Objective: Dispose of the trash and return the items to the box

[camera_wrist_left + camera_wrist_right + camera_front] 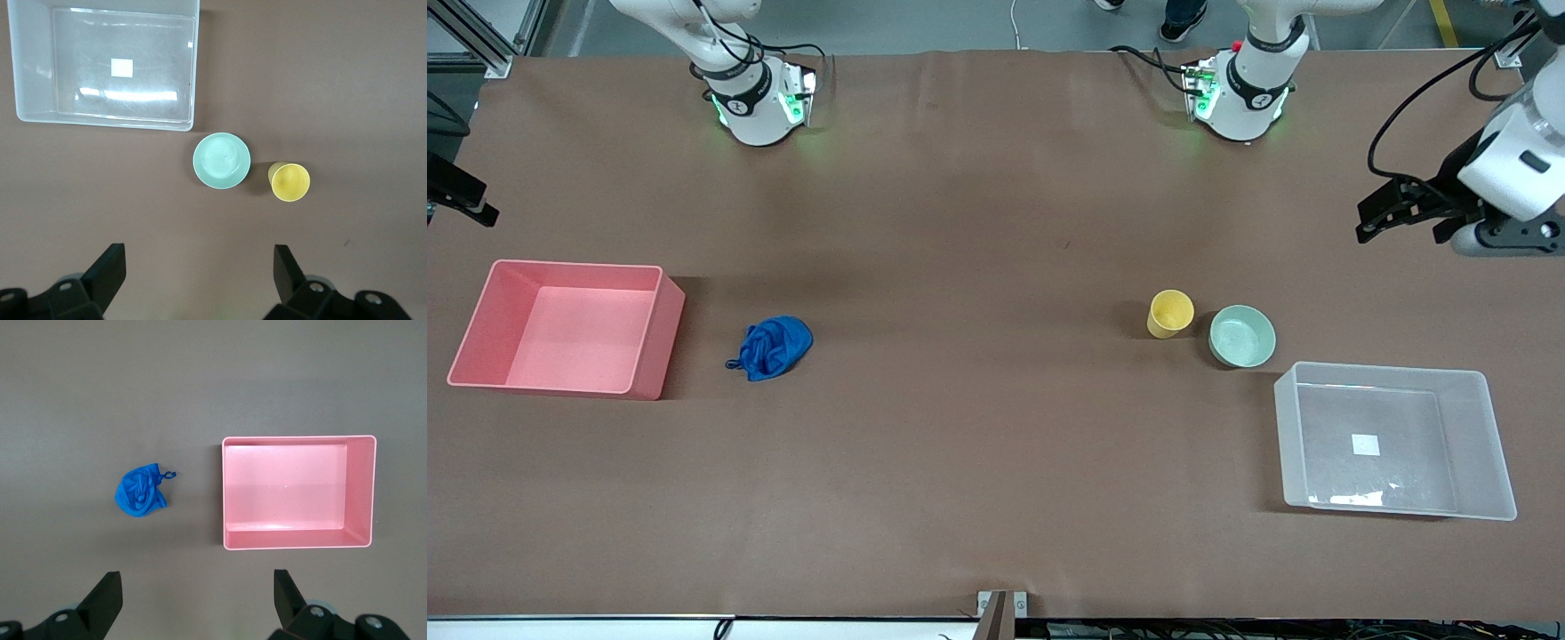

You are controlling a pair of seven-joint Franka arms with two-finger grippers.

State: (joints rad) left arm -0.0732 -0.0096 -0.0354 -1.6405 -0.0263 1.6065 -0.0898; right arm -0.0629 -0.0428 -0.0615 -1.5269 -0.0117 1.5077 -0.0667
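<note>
While both arms hang high above the tabletop (996, 222), neither end effector holds anything. The left end effector (1400, 213) is raised over the bare surface at the left arm's end of the tabletop, its black fingers (110, 270) spread wide and released, with the wrist pointing down at the items. The right end effector (197, 600) barely enters the front view at the right arm's end of the tabletop; its wrist view shows the fingers (107, 597) parted wide and empty, looking straight down.

Taking the clear box (1494, 444) as landmark: it sits near the left arm's end, empty but for a small white label (1365, 444) on its bottom. The mint-green bowl (1242, 336) stands just beside the box's corner, farther from the front camera than the box, and apart from it. The yellow cup (1170, 313) stands upright just beside the bowl, toward the right arm's end, with a small gap between them. The blue wad (774, 347) lies well apart from the box, toward the right arm's end, near the pink bin (654, 338) but not touching it, its thin string end pointing toward that bin.

Open tabletop surrounds every object, with a wide bare stretch between the wad and the cup.
</note>
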